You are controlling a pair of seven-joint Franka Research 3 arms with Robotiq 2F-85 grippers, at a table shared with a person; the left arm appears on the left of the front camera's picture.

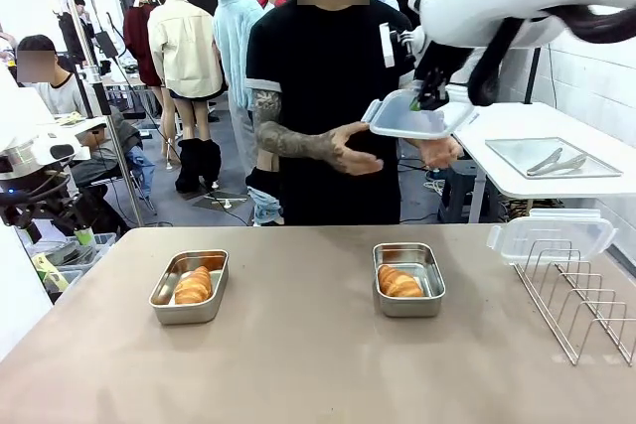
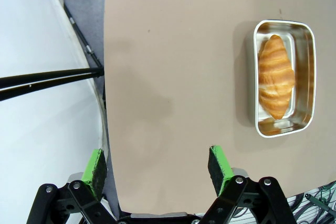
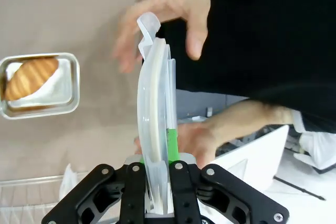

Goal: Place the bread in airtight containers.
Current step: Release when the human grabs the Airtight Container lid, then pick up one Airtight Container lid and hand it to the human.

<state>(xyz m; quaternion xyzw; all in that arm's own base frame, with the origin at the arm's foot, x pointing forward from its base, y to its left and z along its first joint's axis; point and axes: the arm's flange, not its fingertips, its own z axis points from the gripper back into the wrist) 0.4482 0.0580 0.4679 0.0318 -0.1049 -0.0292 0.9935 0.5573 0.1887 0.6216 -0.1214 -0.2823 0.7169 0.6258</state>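
Observation:
Two steel airtight containers stand open on the table, the left one (image 1: 189,287) and the right one (image 1: 408,279), each holding a golden bread roll (image 1: 194,285) (image 1: 399,283). In the left wrist view one container (image 2: 285,78) with its bread (image 2: 275,76) lies to the upper right of my open left gripper (image 2: 157,166), which hovers over the table edge. High at the far right, my right gripper (image 1: 429,98) is shut on a clear lid (image 1: 415,116), seen edge-on as the lid (image 3: 155,114) between its fingers. The person's hands (image 1: 358,149) are at that lid.
A second clear lid (image 1: 552,237) leans on a wire rack (image 1: 581,295) at the table's right. Behind, a white side table carries a flat steel tray (image 1: 552,157) with tongs. The brown tabletop (image 1: 298,345) lies bare between and in front of the containers.

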